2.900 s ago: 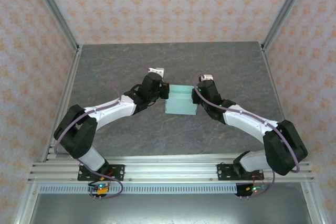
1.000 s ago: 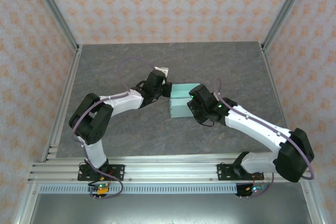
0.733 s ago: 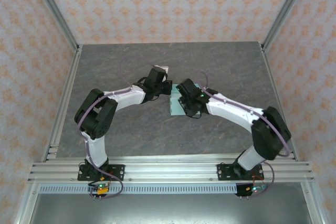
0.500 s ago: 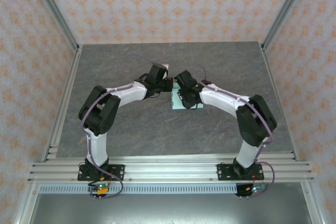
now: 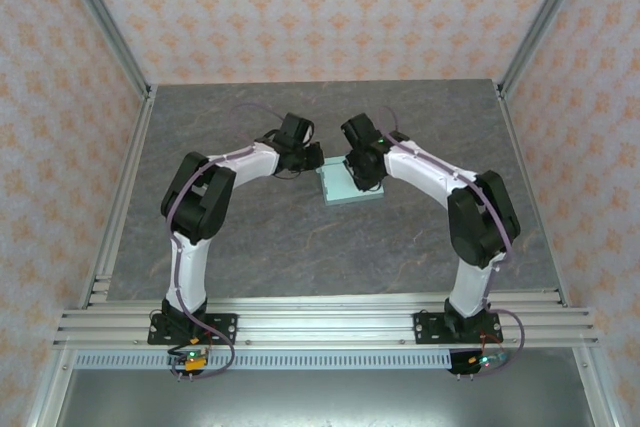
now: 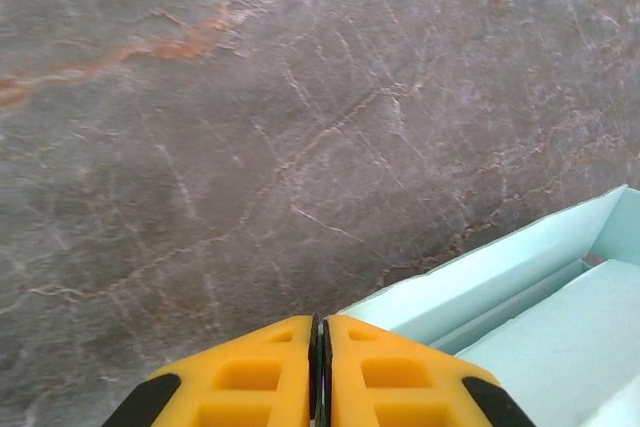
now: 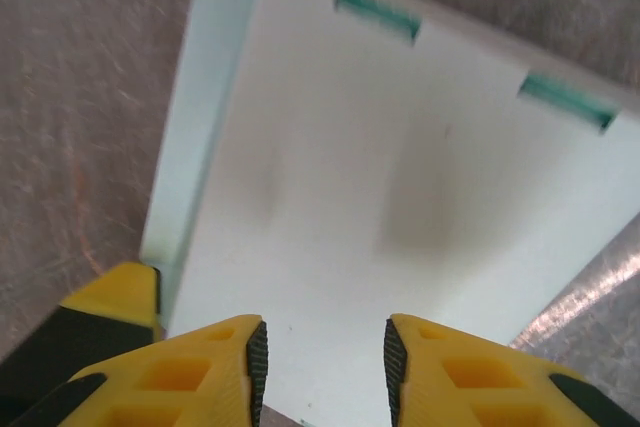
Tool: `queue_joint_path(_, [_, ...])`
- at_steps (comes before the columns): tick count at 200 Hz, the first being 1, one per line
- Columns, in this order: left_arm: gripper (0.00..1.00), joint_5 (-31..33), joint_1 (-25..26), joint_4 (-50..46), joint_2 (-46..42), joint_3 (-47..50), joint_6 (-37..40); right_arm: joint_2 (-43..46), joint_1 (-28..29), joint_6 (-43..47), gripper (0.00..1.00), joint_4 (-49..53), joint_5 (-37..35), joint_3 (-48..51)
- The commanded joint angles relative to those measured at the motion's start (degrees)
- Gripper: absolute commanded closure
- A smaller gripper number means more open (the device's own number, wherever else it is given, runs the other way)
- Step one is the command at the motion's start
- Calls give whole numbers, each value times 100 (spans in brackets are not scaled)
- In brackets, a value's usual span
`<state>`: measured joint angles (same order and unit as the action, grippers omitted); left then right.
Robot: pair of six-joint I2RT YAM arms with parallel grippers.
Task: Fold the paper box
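The paper box (image 5: 342,189) is a pale mint-blue shallow box lying on the grey table, a little tilted. In the right wrist view its broad top panel (image 7: 400,177) shows two dark slots (image 7: 377,10) near its far edge. My right gripper (image 7: 325,342) hovers open over that panel with nothing between its fingers; from above it (image 5: 362,169) covers the box's far right part. My left gripper (image 6: 320,332) is shut, its yellow fingers pressed together right beside the box's side wall (image 6: 500,282). From above it (image 5: 311,158) sits at the box's far left corner.
The grey marbled tabletop (image 5: 250,237) stretches free around the box on all sides. Aluminium frame posts (image 5: 525,37) and patterned walls bound the cell. A yellow finger of the left gripper (image 7: 110,307) shows at the box's left edge in the right wrist view.
My right arm has turned its wrist and now hangs over the box. The left arm has folded in closer. The box has shifted slightly away.
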<state>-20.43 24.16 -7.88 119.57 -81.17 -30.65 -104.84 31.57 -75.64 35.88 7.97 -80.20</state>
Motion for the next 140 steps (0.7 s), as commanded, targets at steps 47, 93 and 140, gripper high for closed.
queue_joint_path(47, [87, -191, -63, -468, 273, -360, -28, -1293, -143, 626, 61, 699, 290, -1060])
queue_joint_path(93, [88, -266, -149, -478, 403, -382, 127, -1843, -143, 813, 65, 1179, 214, -1255])
queue_joint_path(140, [92, -383, -150, -64, -45, -114, 698, -574, -143, 1344, 59, 1018, 74, -1244])
